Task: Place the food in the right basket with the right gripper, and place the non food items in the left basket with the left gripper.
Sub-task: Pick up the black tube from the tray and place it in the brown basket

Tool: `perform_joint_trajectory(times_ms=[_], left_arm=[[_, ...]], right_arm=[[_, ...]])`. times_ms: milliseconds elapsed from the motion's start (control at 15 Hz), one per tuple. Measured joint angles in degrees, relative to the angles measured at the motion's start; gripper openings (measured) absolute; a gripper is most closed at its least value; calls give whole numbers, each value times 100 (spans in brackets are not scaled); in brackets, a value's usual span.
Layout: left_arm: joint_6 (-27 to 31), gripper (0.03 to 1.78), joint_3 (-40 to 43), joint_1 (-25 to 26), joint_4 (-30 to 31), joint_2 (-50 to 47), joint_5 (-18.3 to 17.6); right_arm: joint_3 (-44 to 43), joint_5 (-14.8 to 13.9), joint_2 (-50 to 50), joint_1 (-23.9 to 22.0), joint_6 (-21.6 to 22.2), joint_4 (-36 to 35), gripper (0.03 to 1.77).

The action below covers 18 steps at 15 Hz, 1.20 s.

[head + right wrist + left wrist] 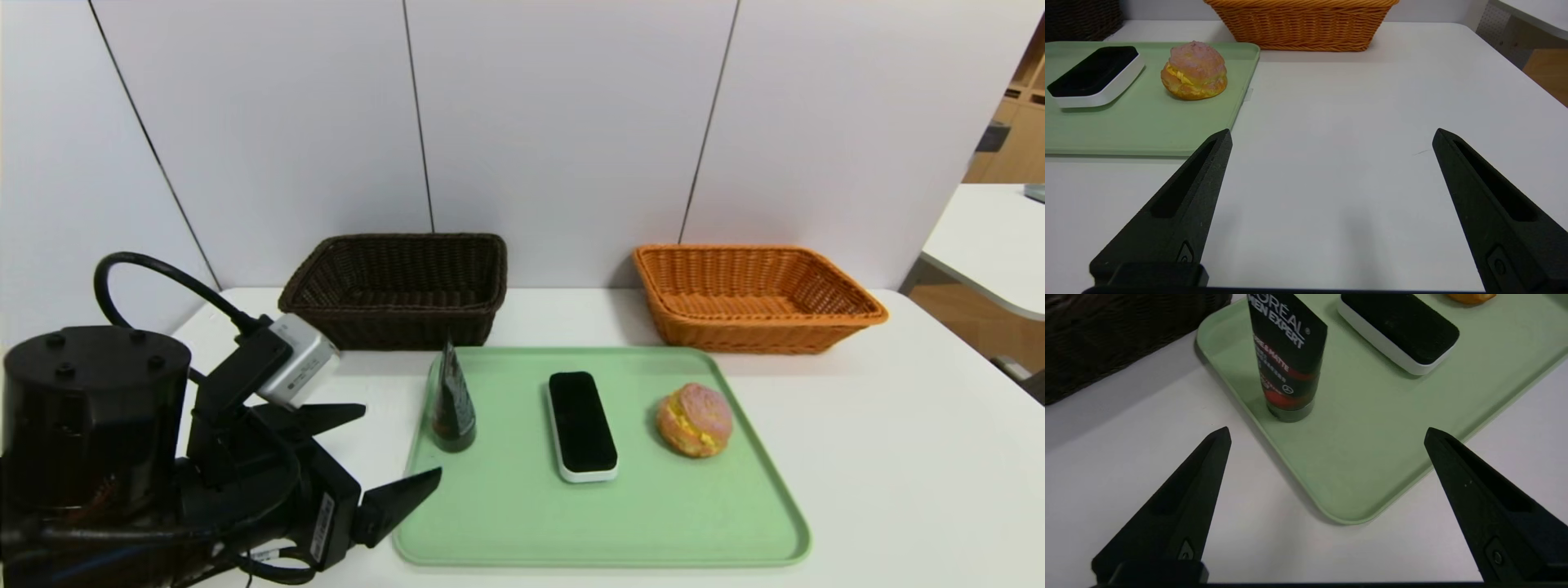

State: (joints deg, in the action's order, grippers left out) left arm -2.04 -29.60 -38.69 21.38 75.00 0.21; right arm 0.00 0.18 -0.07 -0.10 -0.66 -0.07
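On the green tray [506, 523], a dark tube [1288, 355] printed "L'ORÉAL MEN EXPERT" stands upright beside the black bar [581, 425] and the bun [694, 420]. The left gripper [384, 445] hovers wide open near the tube; the right gripper [1331, 141] waits open over the white surface [1351, 122].

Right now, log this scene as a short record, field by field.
tray: green tray on the white table, holding three items
tube: dark tube upright at the tray's left end
bar: black bar with white base lying flat mid-tray
bun: pink-topped bun at the tray's right
baskets: dark brown basket behind left, orange basket behind right, both empty
left gripper: open, near the tray's left edge, facing the tube
right gripper: open, over bare table, right of the tray
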Motion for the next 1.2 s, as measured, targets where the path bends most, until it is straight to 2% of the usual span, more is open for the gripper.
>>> perform_joint_trajectory(times_ms=[267,400,533,933,1200], left_arm=[[-144,169,118,-193,417,361,76],[-149,169,118,-267,774,647,227],[-236,169,122,-413,1102,962,550],[-483,169,140,-673,2164,1875,2021],[-625,169,138,-684,2795,2286,2343]], right_arm=[[0,-2,0,0,0,0,170],[0,2,0,0,-2,2,170],[0,2,0,0,0,0,170],[0,-2,0,0,0,0,170],[0,-2,0,0,0,0,170]])
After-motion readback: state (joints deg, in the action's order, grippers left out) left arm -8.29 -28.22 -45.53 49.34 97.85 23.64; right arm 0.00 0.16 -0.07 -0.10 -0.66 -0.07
